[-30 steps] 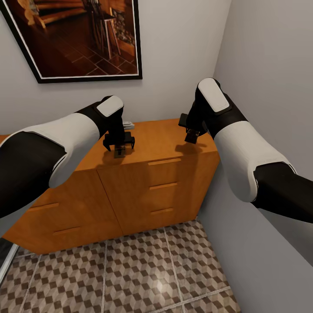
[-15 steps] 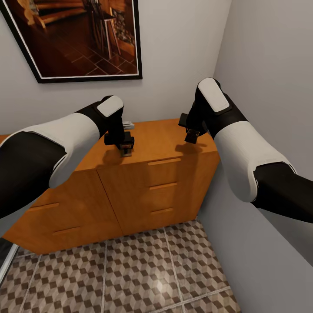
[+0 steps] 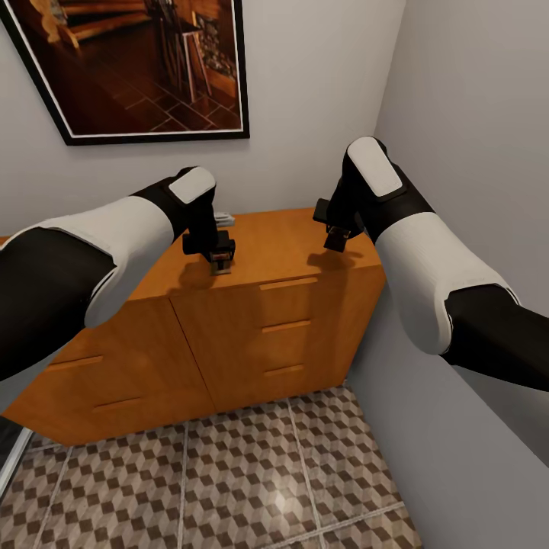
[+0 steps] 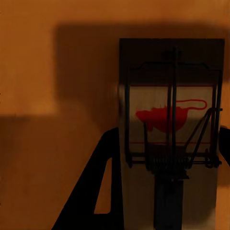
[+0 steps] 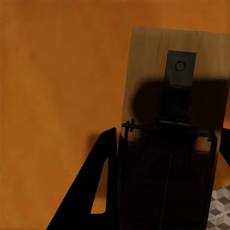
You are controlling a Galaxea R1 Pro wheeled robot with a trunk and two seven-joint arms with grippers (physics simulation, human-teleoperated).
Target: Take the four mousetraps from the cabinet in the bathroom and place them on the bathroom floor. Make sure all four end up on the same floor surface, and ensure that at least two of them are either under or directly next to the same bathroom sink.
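Cabinet point(image 3: 252, 320) is filling the corner above the floor point(image 3: 229, 480), both arms hanging over its top. Left gripper point(image 3: 219, 259) is pinching a trap point(image 4: 170, 124) by its long edges, just above the wood; right gripper point(image 3: 335, 238) is likewise clamping a second trap point(image 5: 172, 110) near the cabinet's edge. Boards look light, stiff and thin, so edge grips suit them, keeping clear of the wire spring.

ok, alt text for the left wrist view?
A wooden mousetrap with dark wire parts and a red mark sits between the left hand's dark fingers, seen close up in shadow above the orange-brown cabinet top.
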